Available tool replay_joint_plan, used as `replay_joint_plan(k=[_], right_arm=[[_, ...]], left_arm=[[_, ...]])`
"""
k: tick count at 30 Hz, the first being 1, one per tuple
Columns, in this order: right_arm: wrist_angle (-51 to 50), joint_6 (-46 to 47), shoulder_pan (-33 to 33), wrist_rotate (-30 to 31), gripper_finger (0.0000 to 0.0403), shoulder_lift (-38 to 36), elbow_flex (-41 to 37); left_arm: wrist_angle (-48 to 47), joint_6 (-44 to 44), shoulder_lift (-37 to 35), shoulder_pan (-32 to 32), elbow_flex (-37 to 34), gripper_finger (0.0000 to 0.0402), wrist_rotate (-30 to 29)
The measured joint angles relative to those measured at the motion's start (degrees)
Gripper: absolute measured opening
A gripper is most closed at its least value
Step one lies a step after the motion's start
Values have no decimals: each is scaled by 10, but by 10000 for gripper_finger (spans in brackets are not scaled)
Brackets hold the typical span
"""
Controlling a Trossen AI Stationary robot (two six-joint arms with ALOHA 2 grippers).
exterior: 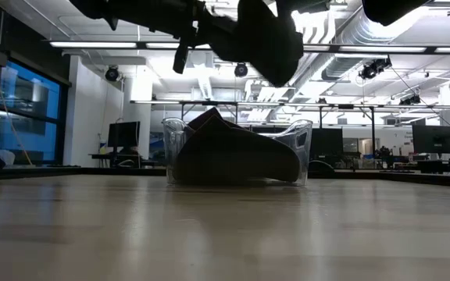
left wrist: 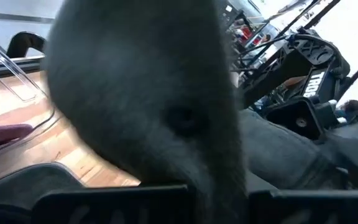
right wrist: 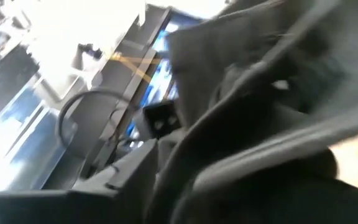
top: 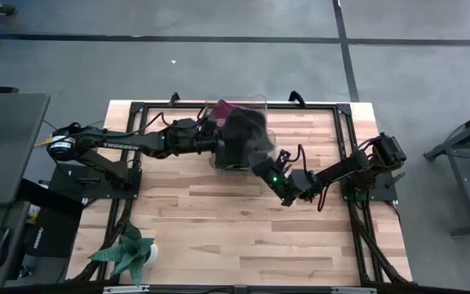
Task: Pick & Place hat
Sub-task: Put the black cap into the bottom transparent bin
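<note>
The dark grey hat was in the air, above the clear plastic bin at the far middle of the wooden table. Inside the bin another dark hat already lay, and a magenta cloth showed at its far wall.

My left gripper was closed on the grey hat at its left side; in the left wrist view the fabric filled the middle of the picture. My right gripper was at the hat's near-right edge. From the pictures I could not tell if its fingers held the fabric or were open.

I judged the main risk like this: with the hat hanging from one side only, the loose part could drop on the bin's near rim and stay half outside. If the right fingers were caught in the fabric, a retreat would drag the hat out of place.

The near half of the table was free, with only a small potted plant at the near-left corner. The black frame rails along both sides limited sideways moves.
</note>
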Motion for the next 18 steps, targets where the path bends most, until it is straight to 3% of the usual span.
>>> replay_joint_plan(k=[6,13,18], right_arm=[[-17,0,6,-65,259,0,0],[-125,76,36,-34,260,0,0],[-139,72,51,-14,261,0,0]], left_arm=[[0,1,0,0,0,0,-11],[-48,25,-31,17,53,0,-11],[-135,32,-38,44,102,0,20]])
